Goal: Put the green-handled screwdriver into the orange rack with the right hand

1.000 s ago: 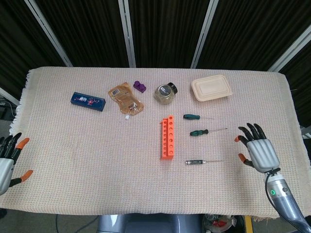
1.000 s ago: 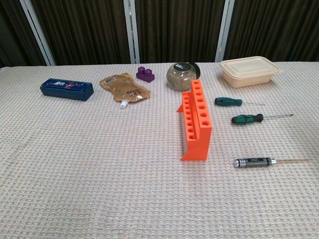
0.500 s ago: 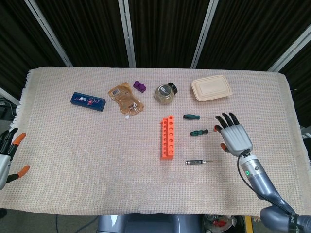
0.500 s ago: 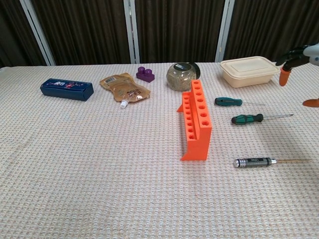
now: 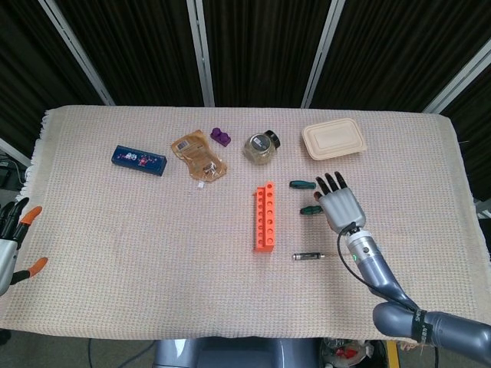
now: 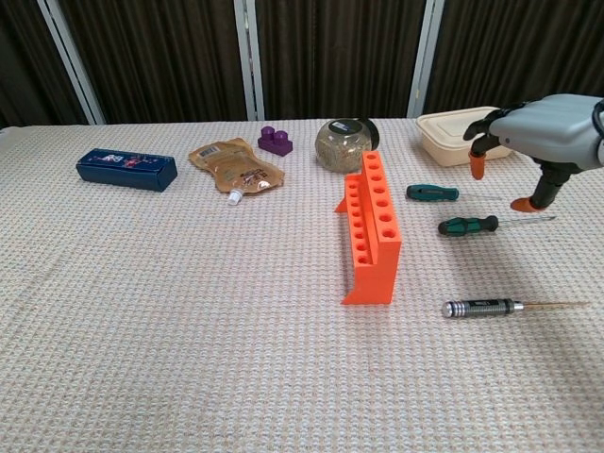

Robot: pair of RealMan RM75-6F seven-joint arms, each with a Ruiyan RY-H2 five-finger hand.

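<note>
My left hand (image 5: pixel 11 244) is waiting off the near left edge of the surface (image 5: pixel 115 230), fingers apart and holding nothing; the task is not calling on it. On the far left a blue box (image 6: pixel 126 169) is lying flat, then a tan pouch (image 6: pixel 236 166), a purple block (image 6: pixel 275 141) and a glass jar (image 6: pixel 342 143) are lining the far side, well apart from my work. The orange rack (image 6: pixel 371 229) is standing upright in the middle, its row of holes facing up, which is what I am judging I need for dropping a blade in from above. Just right of it, two green-handled screwdrivers are lying flat with handles toward the rack: the farther one (image 6: pixel 432 192) and the nearer one (image 6: pixel 468 226). A black-handled driver (image 6: pixel 481 307) is lying nearer still. My right hand (image 6: pixel 540 132) is hovering above the two green ones with fingers (image 6: pixel 477 161) spread wide and pointing down, gripping nothing; I judge I am lining up for the nearer green handle, though I cannot tell for certain which. A beige lidded container (image 6: pixel 455 135) is sitting at the far side behind my right hand.
</note>
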